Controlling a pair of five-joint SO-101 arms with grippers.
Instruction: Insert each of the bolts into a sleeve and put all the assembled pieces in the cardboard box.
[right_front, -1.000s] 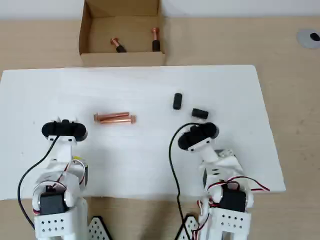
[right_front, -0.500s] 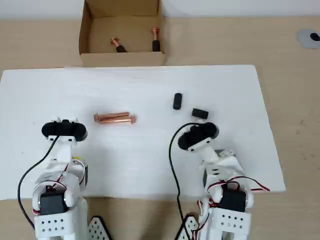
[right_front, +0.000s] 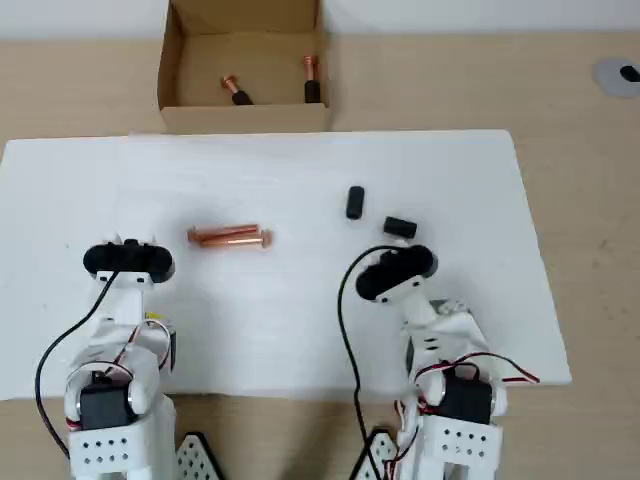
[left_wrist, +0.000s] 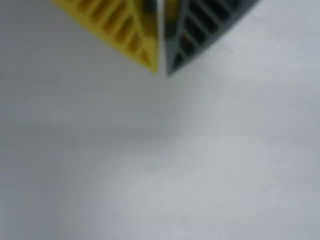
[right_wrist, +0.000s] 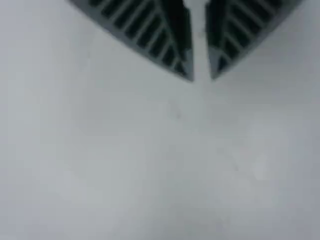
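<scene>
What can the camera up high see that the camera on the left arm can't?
High view: the cardboard box with two finished pieces inside, two copper bolts lying close together on the sheet, and two black sleeves nearby. Left wrist view: the left claw up close, its yellow and black tips shut together. Both: the white sheet under everything.

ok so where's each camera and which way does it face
high view: fixed overhead, looking down on white mat, cardboard box, both arms.
left wrist view: on left wrist, facing mat close up; left gripper shows.
right wrist view: same on right wrist; right gripper shows.
shared: all three see the mat.
</scene>
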